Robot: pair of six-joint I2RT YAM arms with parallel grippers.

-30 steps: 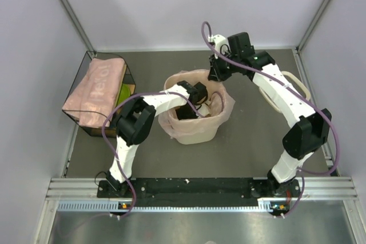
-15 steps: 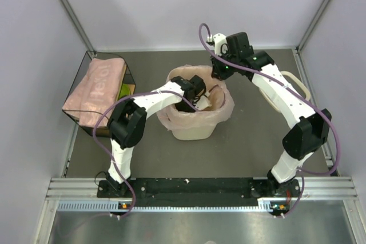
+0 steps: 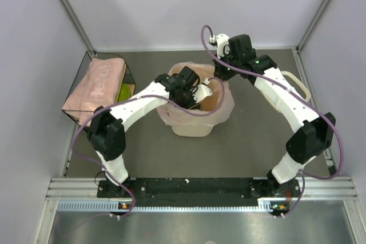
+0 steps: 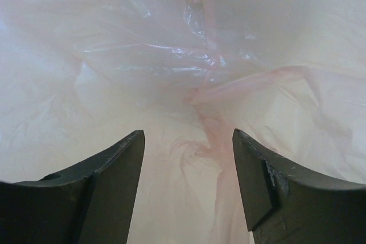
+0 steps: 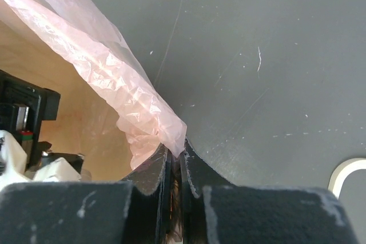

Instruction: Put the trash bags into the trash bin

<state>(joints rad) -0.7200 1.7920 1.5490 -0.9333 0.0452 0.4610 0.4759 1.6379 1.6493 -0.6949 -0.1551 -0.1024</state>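
Standing at the middle of the dark desk (image 3: 251, 141): the cream trash bin (image 3: 194, 131), with one pink trash bag (image 3: 227, 106) spread inside it and turned out over the rim. A folded stack (image 3: 94, 87) of more pink film lies well apart at far left. The left fingers (image 4: 114, 164) reach down inside the bin, spread wide and gripping nothing; crumpled film lies below and between them. The right fingers (image 5: 194, 172) are pressed together on the bag's edge, just outside the far right rim. The bin floor is hidden under film. From overhead, both sets of fingertips are masked by the wrists.
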